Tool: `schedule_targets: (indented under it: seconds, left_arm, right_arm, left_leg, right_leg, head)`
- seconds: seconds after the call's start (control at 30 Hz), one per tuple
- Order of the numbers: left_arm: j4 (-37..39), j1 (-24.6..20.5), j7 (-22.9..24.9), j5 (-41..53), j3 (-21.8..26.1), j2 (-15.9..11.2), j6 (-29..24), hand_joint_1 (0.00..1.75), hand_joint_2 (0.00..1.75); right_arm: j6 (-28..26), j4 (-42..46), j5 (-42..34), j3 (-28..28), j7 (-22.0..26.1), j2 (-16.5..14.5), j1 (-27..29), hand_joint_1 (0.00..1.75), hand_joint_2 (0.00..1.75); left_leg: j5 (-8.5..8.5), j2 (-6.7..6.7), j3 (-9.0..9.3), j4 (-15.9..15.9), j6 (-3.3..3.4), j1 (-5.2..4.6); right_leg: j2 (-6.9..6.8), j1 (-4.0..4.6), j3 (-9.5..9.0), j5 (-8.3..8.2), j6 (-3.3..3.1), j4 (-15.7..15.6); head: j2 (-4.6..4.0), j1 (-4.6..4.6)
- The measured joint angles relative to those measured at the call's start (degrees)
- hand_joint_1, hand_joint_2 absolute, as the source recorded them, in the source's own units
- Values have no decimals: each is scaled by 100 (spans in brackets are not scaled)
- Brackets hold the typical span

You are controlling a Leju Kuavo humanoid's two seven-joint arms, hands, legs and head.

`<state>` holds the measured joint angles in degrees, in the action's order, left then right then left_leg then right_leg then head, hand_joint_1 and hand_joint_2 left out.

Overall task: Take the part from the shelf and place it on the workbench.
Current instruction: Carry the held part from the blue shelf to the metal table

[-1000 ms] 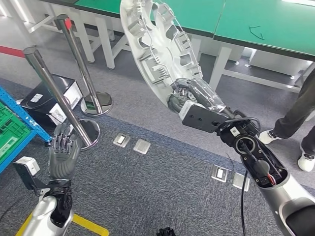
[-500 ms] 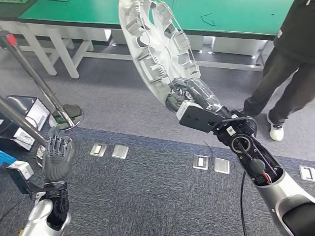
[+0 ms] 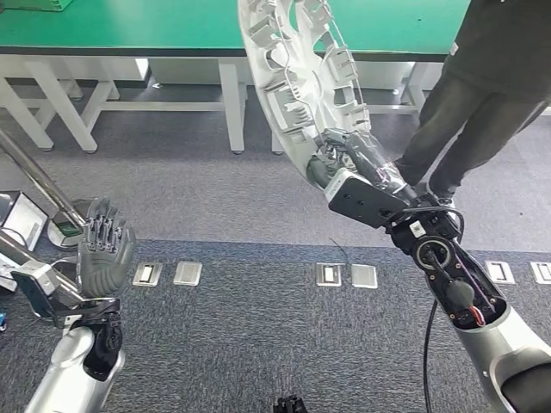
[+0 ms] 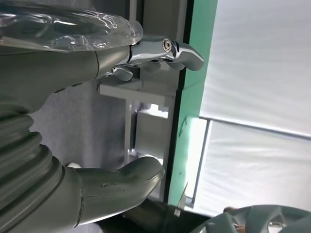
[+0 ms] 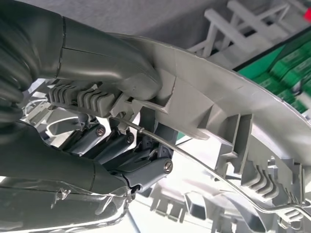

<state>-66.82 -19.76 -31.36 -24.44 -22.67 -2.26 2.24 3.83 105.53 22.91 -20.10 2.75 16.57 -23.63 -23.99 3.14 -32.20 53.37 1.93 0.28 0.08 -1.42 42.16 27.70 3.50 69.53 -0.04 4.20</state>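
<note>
The carry step was in hand: the right hand (image 3: pixel 341 163) gripped the grey wheel-cover part (image 3: pixel 295 73) by its rim, thumb on one face and fingers on the ribbed other, holding it tilted at about one o'clock before the green workbench (image 3: pixel 130 26). The left hand (image 3: pixel 104 254) stood empty at eight o'clock, fingers apart and raised. The next move, I judged, called for closing on the bench and laying the part flat, clear of the person (image 3: pixel 480 77) at two o'clock.

We saw the right hand (image 3: pixel 337 163) gripping the lower rim of the part (image 3: pixel 300 73), a round grey wheel cover held up on edge with its ribbed back toward us. The left hand (image 3: pixel 104 254) was raised, fingers apart, holding nothing. Beyond stood the green-topped workbench (image 3: pixel 130 26), and a person's dark trouser legs (image 3: pixel 465 129) at the right.
</note>
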Motion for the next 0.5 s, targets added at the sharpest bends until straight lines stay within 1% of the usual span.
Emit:
schedule_targets:
  seconds: [0.03,0.07,0.1,0.13,0.17,0.2,0.23,0.27,0.3,0.33,0.37,0.4,0.43,0.47,0.5]
  left_arm:
    - [5,-6,0,0,0,1,1,0,175]
    - [8,-16,0,0,0,0,1,0,175]
    - [10,-26,1,1,-1,-1,1,0,175]
    - [11,-36,1,1,-1,-2,1,0,175]
    - [13,-42,1,1,-1,-3,1,0,175]
    - [15,-46,2,2,-1,-2,1,0,175]
    - [16,-50,1,1,-1,-1,1,0,175]
    - [17,-54,1,1,-1,-2,1,0,175]
    - [18,-59,1,1,-1,-2,1,0,175]
    - [21,-59,1,1,-1,-3,1,0,175]
    - [26,-54,0,1,-1,-5,1,0,175]
    - [34,-43,0,1,-1,-8,1,0,175]
    - [44,-32,0,1,-1,-10,1,0,175]
    - [54,-24,0,0,-1,-14,1,0,175]
    - [61,-22,0,0,-1,-18,1,0,175]
  right_arm:
    - [-1,1,0,7,-1,0,1,175,175]
    - [-1,0,0,11,1,0,0,175,175]
    - [-3,2,0,16,2,0,2,175,175]
    - [-6,3,0,21,2,0,7,175,175]
    - [-8,3,0,26,1,0,13,175,175]
    - [-11,4,0,32,0,0,19,175,175]
    - [-12,5,0,38,-1,0,23,175,175]
    - [-12,10,-1,44,-1,0,22,175,175]
    - [-12,14,-1,50,0,0,20,175,175]
    - [-12,18,-1,55,1,0,20,175,175]
    - [-12,19,-1,58,1,-1,18,175,175]
    - [-11,18,0,58,1,-1,20,175,175]
    - [-12,17,0,58,1,-1,22,175,175]
    - [-11,17,0,57,1,-2,23,175,175]
    - [-12,16,0,57,1,-2,23,175,175]
  left_leg:
    - [-21,64,11,15,-23,3]
    - [-49,118,16,39,-55,-9]
    - [-75,170,19,67,-84,-23]
    - [-94,217,20,89,-111,-40]
    - [-105,265,21,99,-135,-56]
    - [-110,323,28,102,-155,-54]
    - [-133,345,32,111,-185,-43]
    - [-195,280,12,179,-213,-25]
    - [-317,152,-65,368,-237,-8]
    - [-500,-16,-220,710,-253,5]
    - [-700,-169,-429,1145,-256,9]
    - [-868,-247,-657,1585,-251,7]
    - [-946,-280,-833,1893,-237,3]
    - [-907,-293,-904,1969,-212,-1]
    - [-759,-314,-858,1804,-177,-7]
  right_leg:
    - [-80,-12,-223,-201,16,-409]
    - [-201,3,-451,-350,23,-830]
    - [-277,13,-619,-456,2,-1160]
    - [-319,28,-709,-500,-31,-1349]
    - [-297,48,-719,-490,-77,-1401]
    - [-211,48,-704,-502,-129,-1403]
    - [-149,49,-703,-509,-166,-1405]
    - [-87,47,-705,-518,-202,-1409]
    - [-29,40,-709,-528,-237,-1415]
    - [27,34,-710,-535,-265,-1419]
    - [86,40,-703,-540,-287,-1419]
    - [153,51,-697,-543,-305,-1419]
    - [230,65,-693,-546,-315,-1419]
    - [308,80,-691,-550,-322,-1419]
    - [389,92,-691,-554,-326,-1419]
  head:
    - [0,17]
    - [0,33]
    - [0,38]
    - [0,23]
    - [0,3]
    - [0,-23]
    - [0,-45]
    - [0,-62]
    - [0,-81]
    - [0,-104]
    - [0,-129]
    - [0,-143]
    - [0,-153]
    - [0,-157]
    - [0,-159]
